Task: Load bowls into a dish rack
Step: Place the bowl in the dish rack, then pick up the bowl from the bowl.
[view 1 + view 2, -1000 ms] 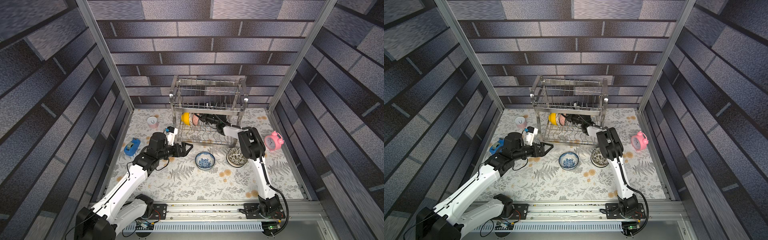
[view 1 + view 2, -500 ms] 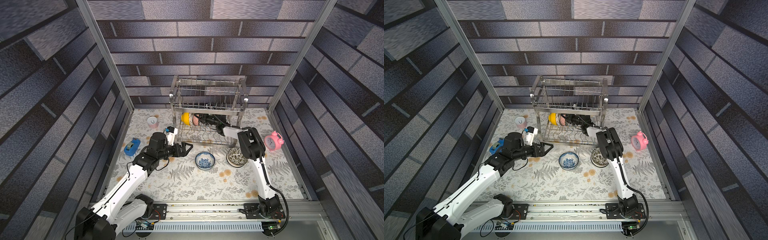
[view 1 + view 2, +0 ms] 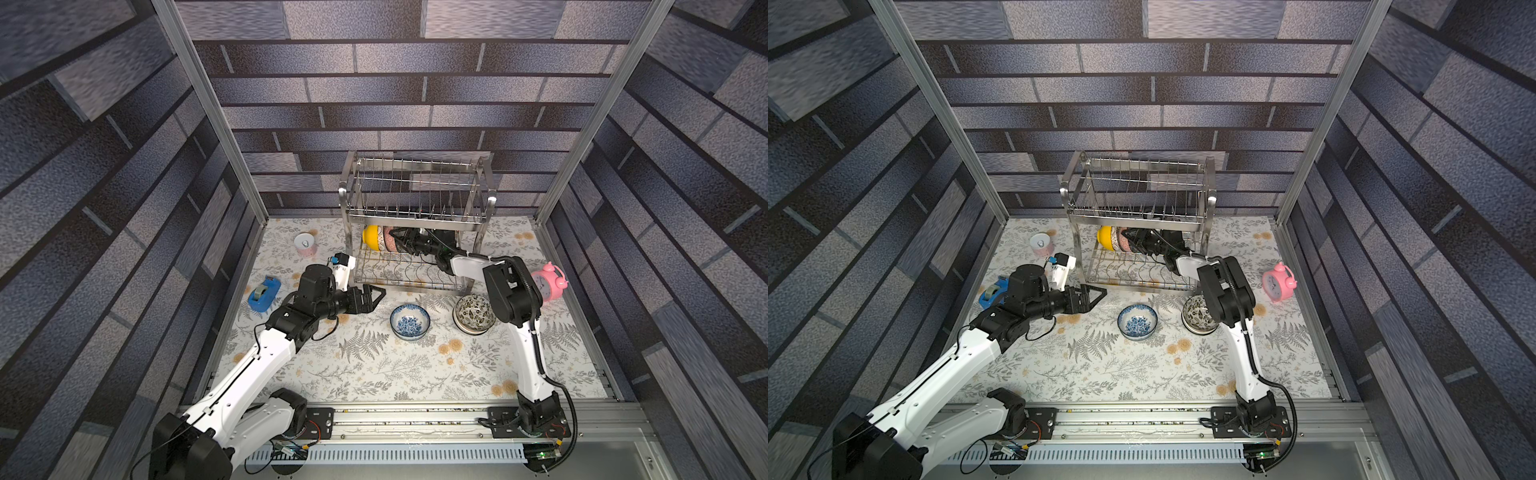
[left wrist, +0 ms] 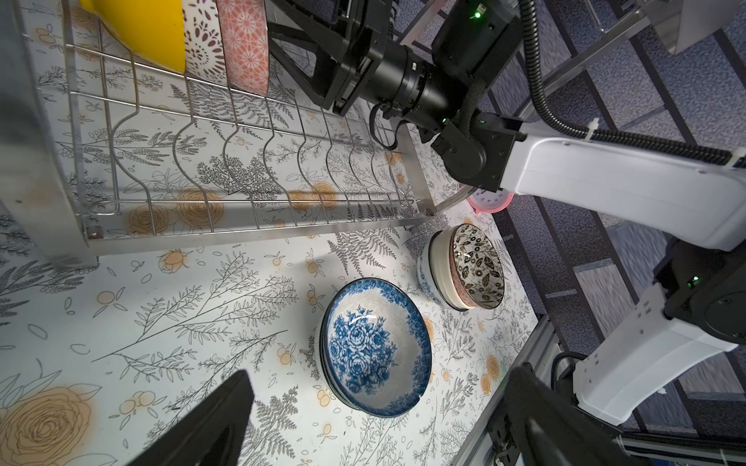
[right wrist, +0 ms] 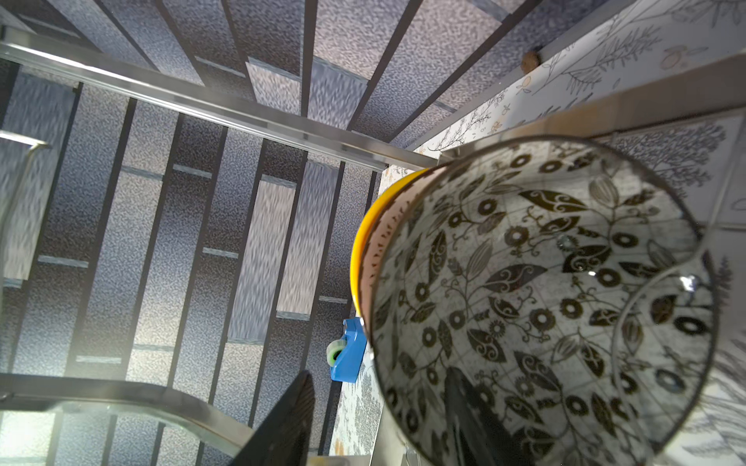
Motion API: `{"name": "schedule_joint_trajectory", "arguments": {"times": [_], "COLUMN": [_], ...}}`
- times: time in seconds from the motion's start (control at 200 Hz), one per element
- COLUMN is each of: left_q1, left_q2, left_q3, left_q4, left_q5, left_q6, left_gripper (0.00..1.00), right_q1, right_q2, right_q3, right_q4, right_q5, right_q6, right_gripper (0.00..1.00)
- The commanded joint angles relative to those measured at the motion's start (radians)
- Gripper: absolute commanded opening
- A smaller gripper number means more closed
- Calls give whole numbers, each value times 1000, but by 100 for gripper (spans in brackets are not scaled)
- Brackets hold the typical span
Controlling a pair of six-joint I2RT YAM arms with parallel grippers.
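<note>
The dish rack (image 3: 415, 187) (image 3: 1138, 183) stands at the back. On its lower tier (image 4: 202, 161) a yellow bowl (image 3: 370, 237) (image 4: 141, 28), a white lace-patterned bowl (image 4: 202, 40) and a pink bowl (image 4: 246, 44) stand on edge. The pink bowl's inside is dark leaf-patterned (image 5: 545, 282). My right gripper (image 3: 399, 241) (image 5: 379, 373) is open, one finger (image 5: 464, 403) inside that bowl, the other outside, both off its rim. My left gripper (image 3: 374, 295) (image 4: 379, 387) is open and empty, above the table beside a blue-and-white bowl (image 3: 409, 322) (image 4: 375, 347). A stack of bowls (image 3: 473, 313) (image 4: 464, 278) sits right of it.
A pink-and-white can (image 3: 305, 245) stands left of the rack and a blue tape dispenser (image 3: 264, 293) (image 5: 347, 351) lies near the left wall. A pink alarm clock (image 3: 548, 282) (image 4: 490, 199) sits at the right. The right arm's elbow hangs over the bowl stack.
The right gripper's jaws have parted and let go of the leaf-patterned bowl, which stays on edge in the rack. The right arm has shifted slightly; the left arm has not.
</note>
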Motion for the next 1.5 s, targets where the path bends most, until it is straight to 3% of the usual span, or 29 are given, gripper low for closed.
{"name": "schedule_joint_trajectory", "arguments": {"times": [0.0,0.286,0.596,0.766,1.272,1.493], "left_q1": [-7,0,-2,-9,-46,-61], "left_q2": [5,26,95,128,159,148], "left_q3": [29,52,83,90,89,75], "left_q4": [-17,-48,-62,-67,-62,-69], "left_q5": [-18,11,47,54,35,19], "left_q6": [40,77,90,93,98,89], "left_gripper": [100,100,100,100,100,100], "right_q1": [0,2,10,12,51,121], "right_q2": [-84,-240,-455,-512,-648,-761], "right_q3": [-47,-204,-348,-412,-616,-649], "right_q4": [-6,-96,-336,-388,-379,-500], "right_q5": [16,38,113,120,126,227], "right_q6": [-51,-154,-359,-400,-435,-538], "right_gripper": [59,78,90,100,100,100]}}
